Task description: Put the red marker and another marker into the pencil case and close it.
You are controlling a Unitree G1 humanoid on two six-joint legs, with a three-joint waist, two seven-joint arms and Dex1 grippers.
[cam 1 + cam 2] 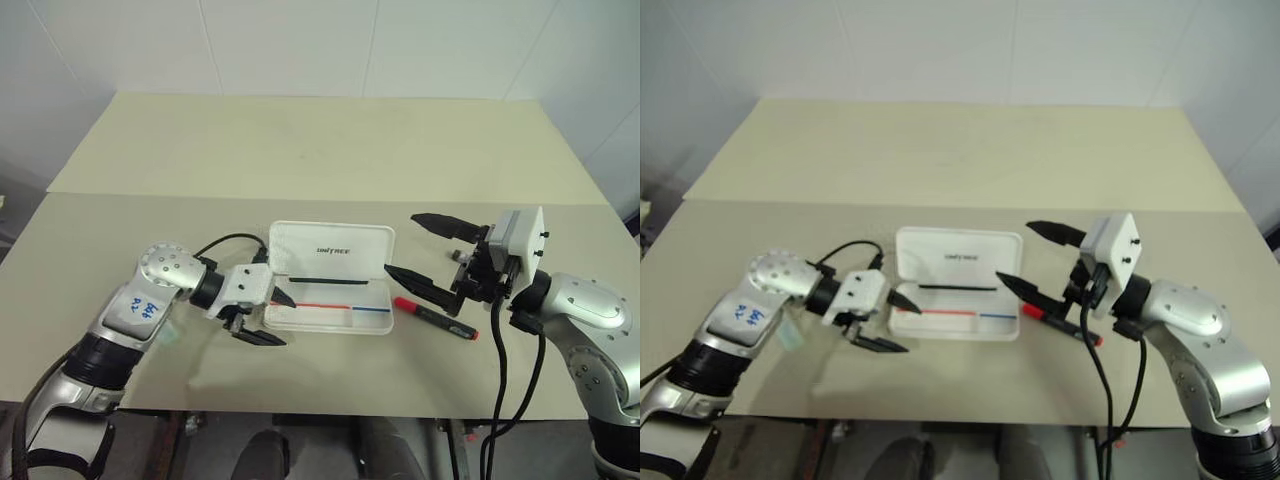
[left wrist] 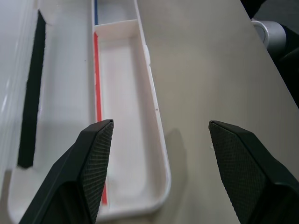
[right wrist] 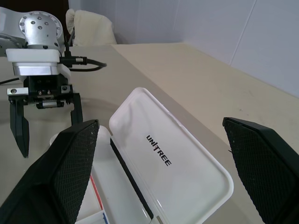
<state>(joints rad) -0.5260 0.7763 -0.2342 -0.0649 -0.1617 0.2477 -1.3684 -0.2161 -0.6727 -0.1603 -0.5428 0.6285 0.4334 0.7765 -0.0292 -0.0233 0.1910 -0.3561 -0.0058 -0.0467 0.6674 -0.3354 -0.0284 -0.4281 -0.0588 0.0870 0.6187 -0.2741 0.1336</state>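
White pencil case (image 1: pixel 335 250) lies open, red marker (image 1: pixel 436 317) just beside it.

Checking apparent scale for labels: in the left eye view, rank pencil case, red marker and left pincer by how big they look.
1. pencil case, open, lid up: clearly largest.
2. and 3. left pincer and red marker: they look about alike in length, and the pincer sits nearer the camera, so no ranking between them.

"UNITREE" on pencil case (image 3: pixel 173 172) lid; blue handwriting on left arm, possibly digits, illegible.
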